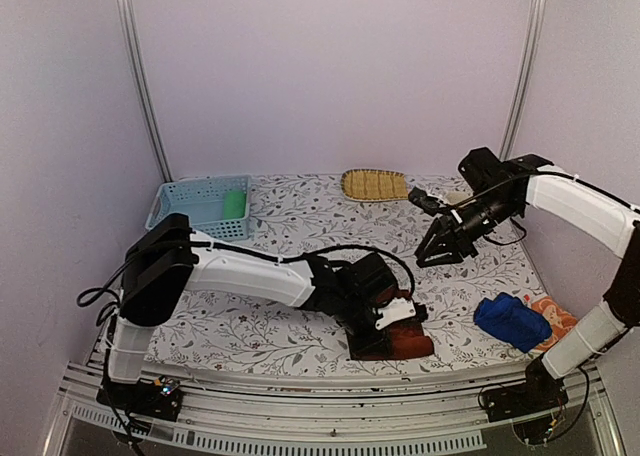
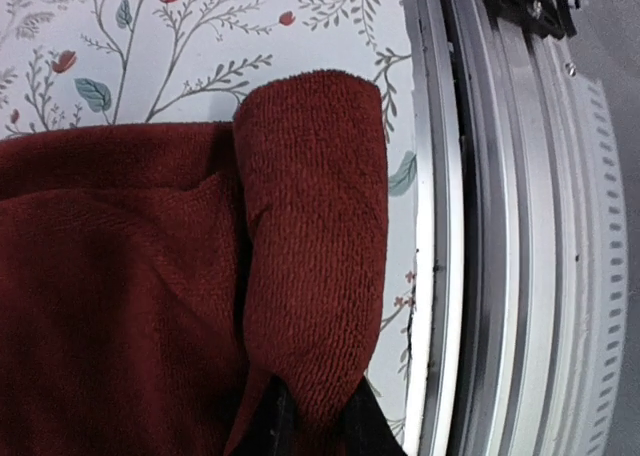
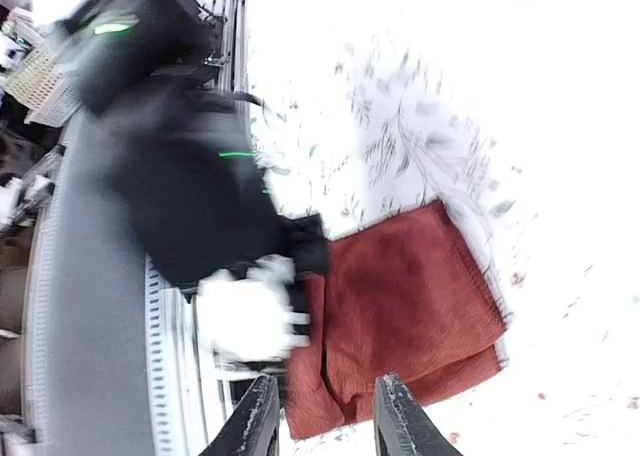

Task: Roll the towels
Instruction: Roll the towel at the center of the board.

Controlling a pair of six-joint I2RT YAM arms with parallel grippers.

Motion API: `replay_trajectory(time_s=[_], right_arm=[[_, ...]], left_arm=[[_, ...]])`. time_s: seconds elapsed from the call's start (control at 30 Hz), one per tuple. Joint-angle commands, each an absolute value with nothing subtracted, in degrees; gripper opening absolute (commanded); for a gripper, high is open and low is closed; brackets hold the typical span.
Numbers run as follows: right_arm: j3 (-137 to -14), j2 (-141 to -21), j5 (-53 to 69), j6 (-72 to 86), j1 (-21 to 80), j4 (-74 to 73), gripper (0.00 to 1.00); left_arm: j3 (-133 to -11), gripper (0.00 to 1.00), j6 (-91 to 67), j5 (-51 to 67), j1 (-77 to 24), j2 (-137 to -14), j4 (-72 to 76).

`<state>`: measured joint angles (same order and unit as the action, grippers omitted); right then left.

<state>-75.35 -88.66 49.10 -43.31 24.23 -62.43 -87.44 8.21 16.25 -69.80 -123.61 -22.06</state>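
Towel [image 2: 120, 296], reddish-brown terry, ribbed nap, one edge folded into soft rounded lip; L gripper [image 2: 318, 421] pinching lip; R gripper [image 3: 325, 416] part-open, empty.

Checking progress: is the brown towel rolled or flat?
Partly: towel edge curled over in the left gripper, rest flat.

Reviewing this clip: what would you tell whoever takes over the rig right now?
Left end effector: shut on a folded-over edge of the reddish-brown towel, at the table's near edge.
Right end effector: open, empty, raised above the table.
Blue towel: bundled at near right, with the orange towel beside it. Green towel: in the pale blue basket.
Done: reddish-brown roll barely begun.
Left: finish this roll; the blue and orange towels look unrolled.
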Motion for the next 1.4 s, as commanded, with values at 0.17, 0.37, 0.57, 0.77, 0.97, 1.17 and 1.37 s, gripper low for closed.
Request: replay_trajectory(time_s=[0.17, 0.37, 0.57, 0.77, 0.97, 1.17, 1.37], right_arm=[[-62.7, -70.1, 43.6, -41.1, 24.9, -48.7, 0.35], [-54.5, -66.0, 38.0, -45.8, 30.2, -48.3, 0.35], [-45.5, -67.2, 25.8, -44.6, 42.2, -41.4, 0.38], [-41.4, -71.8, 16.0, -42.8, 49.4, -32.7, 0.42], [-40.5, -78.9, 12.6, -42.4, 53.4, -25.9, 0.44], [-39.5, -85.3, 7.9, -42.1, 55.7, -22.0, 0.39], [-40.0, -87.5, 11.7, -42.4, 55.8, -24.7, 0.15]], left_arm=[[-94.8, 0.06, -7.0, 44.3, -61.4, -134.9, -32.5], [-93.4, 0.06, -12.3, 49.1, -59.5, -136.6, -29.4], [-91.9, 0.06, -15.5, 50.3, -58.6, -136.8, -26.8], [-91.2, 0.06, -16.6, 50.9, -57.8, -137.3, -26.3], [-90.6, 0.07, -17.0, 51.2, -57.2, -138.0, -25.2], [-90.6, 0.14, -16.4, 51.3, -56.9, -138.3, -25.1], [-90.1, 0.27, -13.5, 47.5, -56.2, -133.9, -24.8]])
